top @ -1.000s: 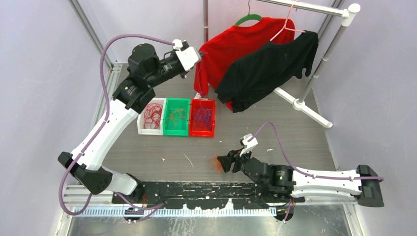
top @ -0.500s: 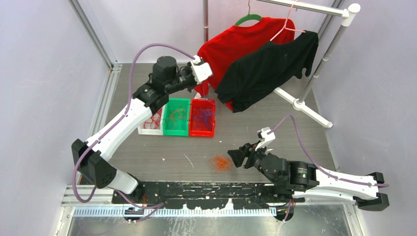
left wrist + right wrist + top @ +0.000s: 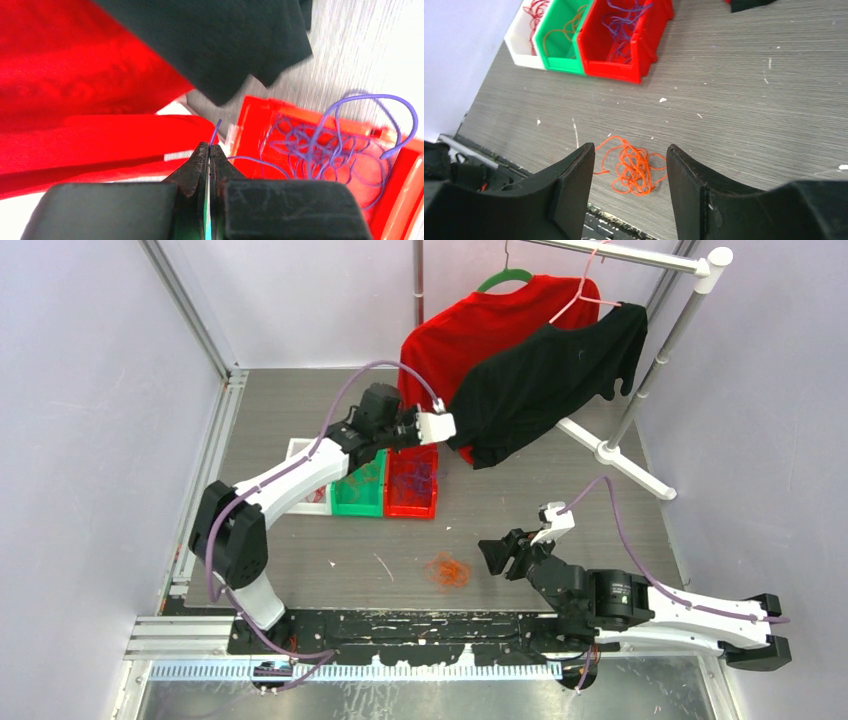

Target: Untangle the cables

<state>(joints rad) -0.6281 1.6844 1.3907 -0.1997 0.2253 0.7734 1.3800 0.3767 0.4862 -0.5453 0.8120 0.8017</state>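
Two sets of fingers stand differently. The left gripper (image 3: 209, 150) has its fingers pressed together, pinching a purple cable (image 3: 216, 129) at their very tips. One end pokes up past the tips, and the rest runs right of them into the purple tangle (image 3: 320, 145) lying in the red bin (image 3: 255, 107). A red shirt (image 3: 75, 65) and a black shirt (image 3: 215, 40) hang beyond the fingers.

The right gripper (image 3: 629, 148) has its fingers spread and holds nothing. The orange tangle (image 3: 634, 170) lies on the table (image 3: 749, 100) just past the tips, in line with the gap between them and touching neither. Farther beyond and left of the fingers, the white bin (image 3: 521, 45) holds red cables (image 3: 538, 7), the green bin (image 3: 559, 60) holds an orange cable (image 3: 561, 30), and the red bin comes last.
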